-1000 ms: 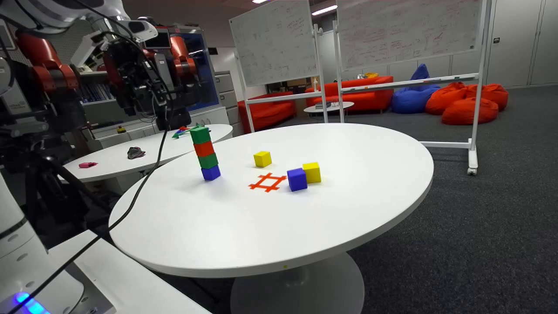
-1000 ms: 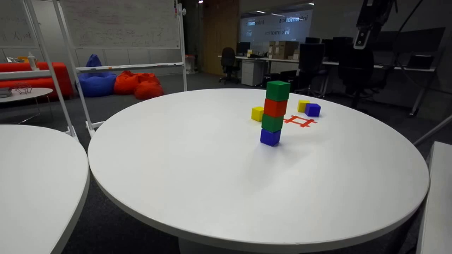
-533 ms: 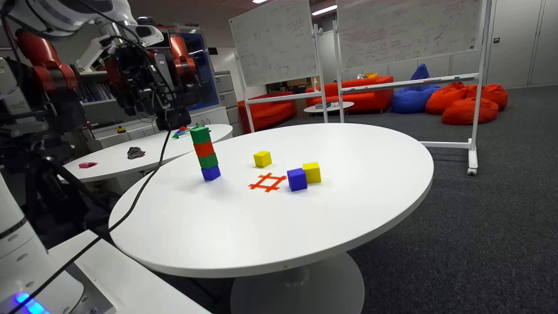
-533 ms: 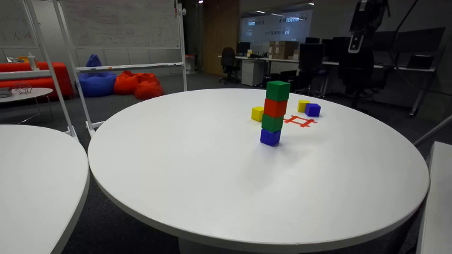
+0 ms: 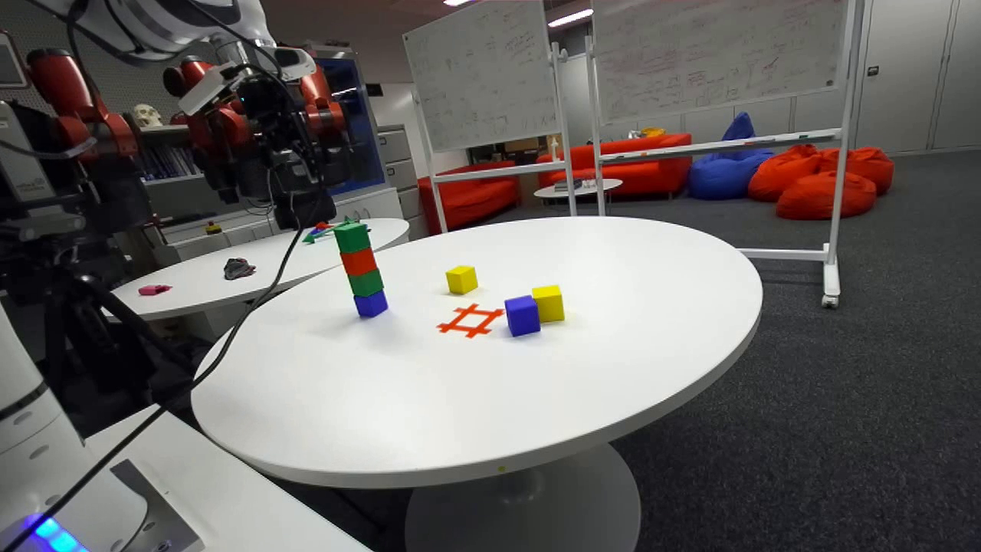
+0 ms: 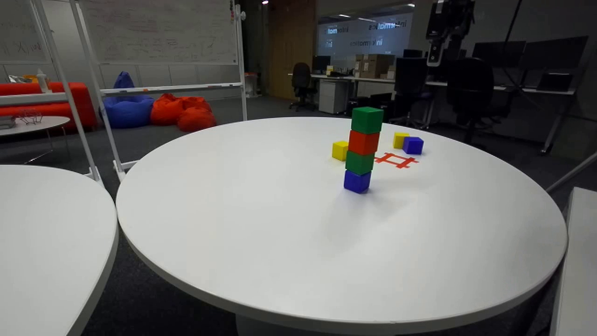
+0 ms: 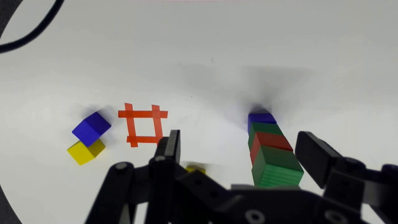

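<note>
My gripper [image 7: 239, 140] is open, its two fingers wide apart and nothing held between them. In the wrist view a tower of cubes shows between the fingers, nearer the right one. From the top down it has a green cube [image 6: 367, 120], a red cube [image 6: 364, 143], another green cube [image 6: 359, 162] and a blue cube [image 6: 357, 181]. Both exterior views have the gripper [image 6: 443, 53] in the air, higher than the tower and apart from it. A lone yellow cube [image 5: 462, 280] is partly hidden by the gripper in the wrist view.
Red tape strips [image 5: 470, 320] cross in a hash shape on the round white table [image 5: 628, 253]. Beside them a loose blue cube [image 5: 523, 316] stands against another yellow cube [image 5: 549, 304]. A black cable [image 5: 253, 314] hangs from the arm. Another white table [image 6: 51, 233] adjoins the round one.
The arm and gripper have moved sideways, rightward in one exterior view and leftward in the other. Tower and loose cubes have stayed put; the gripper has stayed open.
</note>
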Controlling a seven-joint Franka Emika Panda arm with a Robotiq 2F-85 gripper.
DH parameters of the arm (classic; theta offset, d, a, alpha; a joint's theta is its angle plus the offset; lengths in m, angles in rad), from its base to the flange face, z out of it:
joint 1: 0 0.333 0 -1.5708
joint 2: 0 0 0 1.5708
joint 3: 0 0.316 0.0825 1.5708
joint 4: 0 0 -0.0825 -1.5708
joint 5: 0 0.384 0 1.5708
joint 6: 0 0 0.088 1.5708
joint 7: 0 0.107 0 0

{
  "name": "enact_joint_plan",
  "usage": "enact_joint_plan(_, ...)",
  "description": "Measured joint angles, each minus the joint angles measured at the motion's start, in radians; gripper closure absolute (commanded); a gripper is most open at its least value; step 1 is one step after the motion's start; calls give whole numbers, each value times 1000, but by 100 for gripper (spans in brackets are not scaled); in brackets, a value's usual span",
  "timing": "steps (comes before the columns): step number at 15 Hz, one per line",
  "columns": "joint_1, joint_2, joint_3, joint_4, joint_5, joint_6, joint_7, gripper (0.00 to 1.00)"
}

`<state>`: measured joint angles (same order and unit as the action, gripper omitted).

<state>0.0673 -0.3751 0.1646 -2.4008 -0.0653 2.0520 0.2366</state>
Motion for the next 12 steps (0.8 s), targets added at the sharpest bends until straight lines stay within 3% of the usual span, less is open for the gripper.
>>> enact_joint_plan(6, 0, 78, 0, 139, -2, -24, 3, 0)
enact_joint_plan(12, -5, 140, -20, 193, -2, -65, 3, 0)
